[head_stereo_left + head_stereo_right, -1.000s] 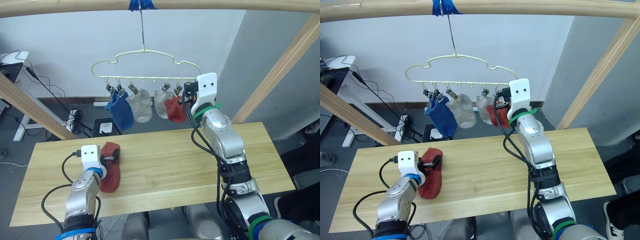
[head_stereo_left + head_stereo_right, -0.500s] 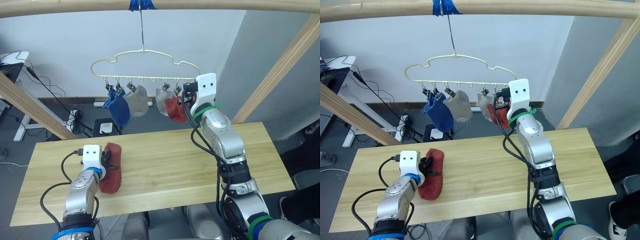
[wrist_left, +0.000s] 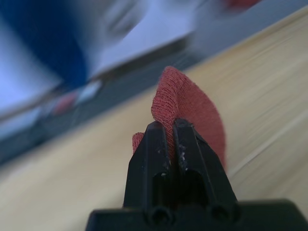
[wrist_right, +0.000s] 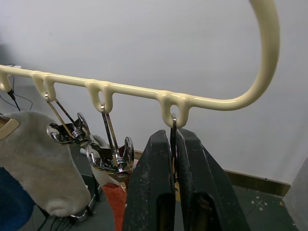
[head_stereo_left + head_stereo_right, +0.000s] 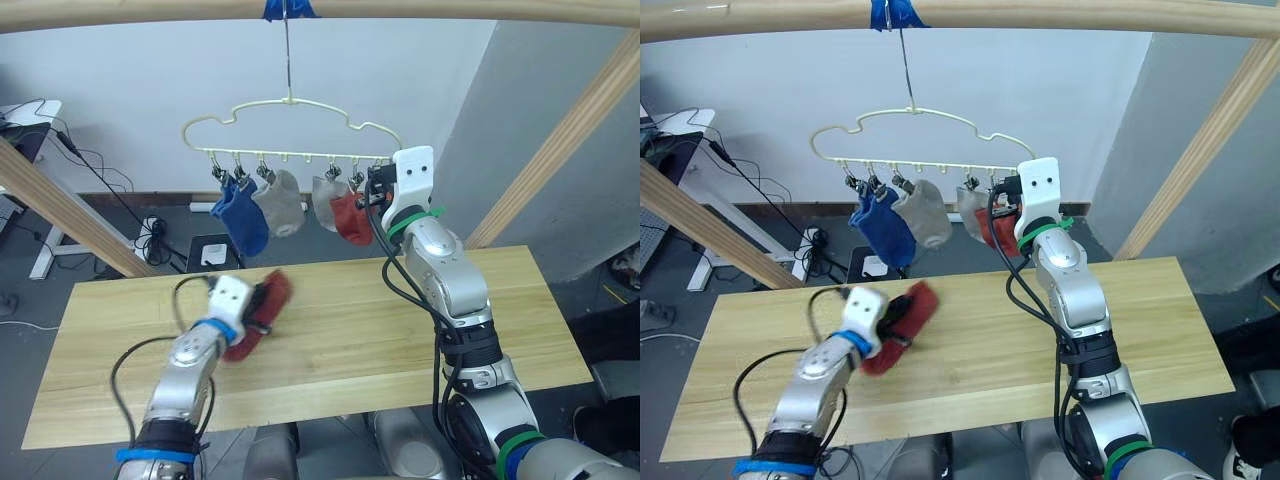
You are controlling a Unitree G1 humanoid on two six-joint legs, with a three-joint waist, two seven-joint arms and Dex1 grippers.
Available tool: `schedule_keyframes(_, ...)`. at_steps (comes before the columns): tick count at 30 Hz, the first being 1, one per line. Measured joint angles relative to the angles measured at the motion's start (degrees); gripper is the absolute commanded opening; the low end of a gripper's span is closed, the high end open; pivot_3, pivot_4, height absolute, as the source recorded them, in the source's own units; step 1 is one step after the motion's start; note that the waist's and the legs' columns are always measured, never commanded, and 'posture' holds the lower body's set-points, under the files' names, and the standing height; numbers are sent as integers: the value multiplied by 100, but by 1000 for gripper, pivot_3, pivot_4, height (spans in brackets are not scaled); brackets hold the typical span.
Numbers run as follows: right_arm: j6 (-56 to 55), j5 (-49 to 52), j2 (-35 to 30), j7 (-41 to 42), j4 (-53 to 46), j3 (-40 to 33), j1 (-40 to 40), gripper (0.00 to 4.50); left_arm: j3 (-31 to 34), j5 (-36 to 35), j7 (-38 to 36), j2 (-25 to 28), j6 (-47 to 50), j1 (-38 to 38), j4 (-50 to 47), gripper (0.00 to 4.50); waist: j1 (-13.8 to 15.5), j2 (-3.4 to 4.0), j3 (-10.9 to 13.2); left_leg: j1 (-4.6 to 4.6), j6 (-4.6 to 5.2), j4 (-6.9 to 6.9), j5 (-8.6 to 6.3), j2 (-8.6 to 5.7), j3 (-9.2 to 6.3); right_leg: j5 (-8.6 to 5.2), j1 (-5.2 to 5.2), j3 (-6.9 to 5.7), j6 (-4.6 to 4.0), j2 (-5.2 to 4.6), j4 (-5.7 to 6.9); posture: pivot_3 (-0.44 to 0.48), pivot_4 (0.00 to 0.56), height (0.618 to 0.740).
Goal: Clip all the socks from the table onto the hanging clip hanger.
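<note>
I am pinching the last rust-red sock in my left gripper, fingers closed tight on its cuff edge, carrying it just above the table, below the clip hanger. My right gripper is squeezed shut on the hanger's end clip, beside the clipped socks, so I am judging I should bring the cuff up to that clip, edge first and unfolded

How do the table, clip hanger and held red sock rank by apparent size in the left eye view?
1. table, widest.
2. clip hanger.
3. red sock held by the left pincer, smallest; it is motion-blurred and farther from the camera than the hanger, and clearly smaller.
</note>
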Motion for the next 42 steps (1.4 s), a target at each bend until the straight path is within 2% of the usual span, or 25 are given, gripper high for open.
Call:
schedule_keyframes(3,3,0,0,-9,-8,-1,-2,0,-668,-3,-729,-176,-151,-598,-415,20,-15,0,0,-1,0,-1,0,-1,2,0,1,1,0,0,-3,-211,213,740)
schedule_keyframes(6,4,2,-8,-8,-37,-4,-12,0,-1060,33,-868,-657,-228,-1057,-369,20,-57,0,0,0,2,-2,-1,0,4,0,1,4,1,2,-6,-224,210,740)
schedule_keyframes(10,5,2,-43,-13,-81,-14,-23,0,-1141,389,-262,-1234,-472,-1579,422,20,-67,0,0,2,2,-1,0,1,1,0,1,4,1,7,0,-235,210,740)
schedule_keyframes(15,64,1,-55,-16,-106,-10,-23,0,-1034,806,751,-1685,-897,-1987,1413,20,-62,0,0,-1,2,2,0,-1,2,-1,2,6,2,6,-5,-238,211,740)
schedule_keyframes(25,77,1,-63,-19,-117,-9,-23,0,-902,1187,1637,-1827,-1599,-2158,1863,20,-59,0,0,-1,2,-1,0,-1,1,-1,1,4,2,5,-6,-240,213,740)
schedule_keyframes(42,77,-4,-78,-110,-119,-8,-25,0,-802,1406,2125,-1779,-1765,-2130,1856,20,-58,0,0,-2,2,0,0,-1,1,-1,2,3,2,5,-6,-235,214,740)
